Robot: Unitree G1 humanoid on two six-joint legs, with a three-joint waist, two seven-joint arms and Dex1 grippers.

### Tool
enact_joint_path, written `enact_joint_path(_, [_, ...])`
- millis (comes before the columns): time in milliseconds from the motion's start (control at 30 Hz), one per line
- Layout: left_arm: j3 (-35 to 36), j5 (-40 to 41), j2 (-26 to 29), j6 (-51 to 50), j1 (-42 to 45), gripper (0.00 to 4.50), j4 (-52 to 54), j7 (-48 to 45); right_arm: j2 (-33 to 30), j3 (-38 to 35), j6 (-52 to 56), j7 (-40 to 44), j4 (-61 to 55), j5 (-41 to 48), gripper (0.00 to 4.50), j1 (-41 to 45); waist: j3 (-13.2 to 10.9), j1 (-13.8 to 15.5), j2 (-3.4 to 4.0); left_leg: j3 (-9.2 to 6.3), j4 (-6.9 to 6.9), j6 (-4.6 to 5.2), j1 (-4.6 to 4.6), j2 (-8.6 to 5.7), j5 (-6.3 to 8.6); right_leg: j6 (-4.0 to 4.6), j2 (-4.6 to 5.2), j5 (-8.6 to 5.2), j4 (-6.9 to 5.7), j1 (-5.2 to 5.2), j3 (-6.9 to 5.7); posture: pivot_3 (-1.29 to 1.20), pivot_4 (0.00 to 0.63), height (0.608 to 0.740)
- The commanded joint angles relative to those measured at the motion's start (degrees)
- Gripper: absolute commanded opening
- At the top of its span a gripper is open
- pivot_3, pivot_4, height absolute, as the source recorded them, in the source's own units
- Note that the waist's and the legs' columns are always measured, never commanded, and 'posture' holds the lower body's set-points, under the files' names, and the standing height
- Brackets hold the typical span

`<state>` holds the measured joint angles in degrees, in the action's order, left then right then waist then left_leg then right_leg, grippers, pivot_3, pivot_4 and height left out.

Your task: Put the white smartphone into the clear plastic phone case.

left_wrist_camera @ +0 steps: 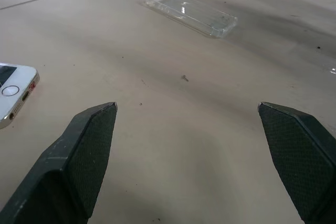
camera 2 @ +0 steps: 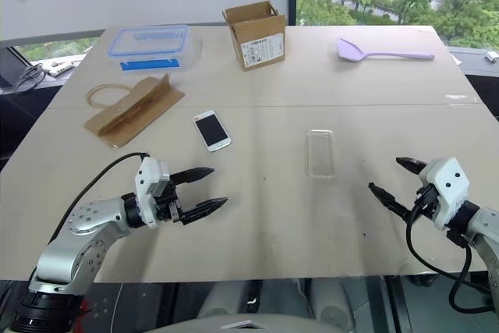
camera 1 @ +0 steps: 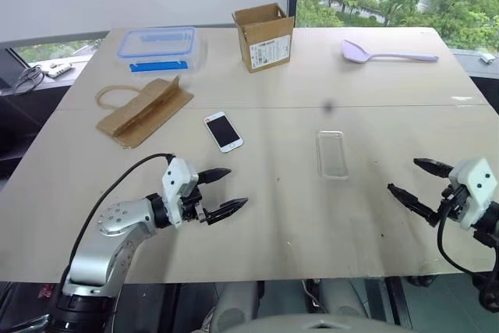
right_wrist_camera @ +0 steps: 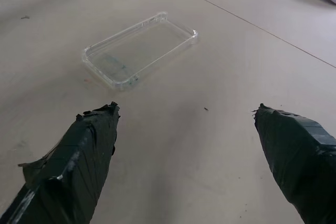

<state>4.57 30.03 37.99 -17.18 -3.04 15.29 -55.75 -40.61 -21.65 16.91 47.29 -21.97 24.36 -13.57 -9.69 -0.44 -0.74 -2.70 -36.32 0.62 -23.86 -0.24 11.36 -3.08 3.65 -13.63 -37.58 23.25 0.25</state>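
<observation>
The white smartphone [camera 1: 224,131] is lying face up on the table [camera 1: 273,216], just beyond the left gripper [camera 1: 224,190], whose fingers are being held wide apart and empty. The clear plastic phone case [camera 1: 332,154] is resting flat mid-table, well apart from the phone, left of and beyond the right gripper [camera 1: 411,183], also spread open and empty. A label is being shown on the cardboard box [camera 1: 264,37]; its print is probably too small to be read.

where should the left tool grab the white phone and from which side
Probably across its two long edges near the middle, coming from above. The white smartphone lies flat, screen up, alone on the table, so only its thin sides offer purchase. The open left tool sits just short of it.
</observation>
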Motion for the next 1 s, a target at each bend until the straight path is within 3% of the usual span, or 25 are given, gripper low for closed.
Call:
enact_joint_path(33, [1.95, 1.61, 0.05, -1.75, 1.18, 4.43, 2.12, 1.47, 1.14, -2.11, -2.01, 0.06, -5.3, 0.73, 4.5, -3.97, -0.01, 0.05, 0.01, 0.0, 0.0, 0.0, 0.0, 0.0, 0.0, 0.0, 0.0, 0.0, 0.0, 0.0, 0.0, 0.0, 0.15, 0.74])
enact_joint_path(300, [4.12, -1.66, -4.79, -11.65, 9.1, 4.43, 1.63, 19.85, 2.89, 5.16, -4.08, 0.31, -12.93, -0.19, 4.5, -5.11, -0.02, 0.96, -0.04, 0.1, -0.01, 0.02, 0.02, 0.02, 0.02, 0.02, -0.05, -0.04, 0.01, -0.02, 0.05, 0.0, 0.15, 0.74])
enact_joint_path(500, [6.88, -1.67, -10.24, -41.53, 22.54, 4.43, 4.23, 44.13, -0.16, 8.75, 0.47, 2.57, -17.49, 5.22, 4.5, 0.85, -0.25, 1.34, -0.41, -0.1, -0.06, 0.02, 0.02, 0.02, 0.02, 0.0, -0.14, -0.03, -0.09, -0.05, -0.12, 0.0, 0.15, 0.74])
enact_joint_path(667, [14.78, -3.42, -17.99, -65.8, 39.54, 4.43, -5.26, 54.85, -3.06, 9.12, 4.04, 2.29, -20.78, 8.31, 4.5, 5.01, -0.4, 1.27, -0.7, -0.29, -0.13, 0.02, -0.04, -0.27, 0.02, -0.26, -0.13, 0.09, -0.04, -0.23, -0.39, 0.0, 0.15, 0.74])
enact_joint_path(833, [17.6, -12.09, -27.41, -74.97, 51.23, 4.43, -13.11, 63.74, -5.23, 8.86, 5.42, 2.6, -19.37, 9.33, 4.5, 9.93, -0.49, 1.18, -0.86, -0.43, -0.14, 0.01, -0.01, -0.49, 0.02, -0.31, -0.06, 0.07, -0.03, -0.32, -0.41, 0.0, 0.15, 0.74])
enact_joint_path(1000, [16.33, -20.12, -33.64, -73.01, 55.1, 4.43, -18.5, 70.74, -5.41, 8.85, 5.3, 2.62, -19.29, 9.41, 4.5, 10.25, -0.52, 1.27, -0.91, -0.55, -0.05, -0.03, -0.01, -0.5, 0.02, -0.32, -0.05, 0.04, -0.04, -0.3, -0.46, 0.0, 0.15, 0.74])
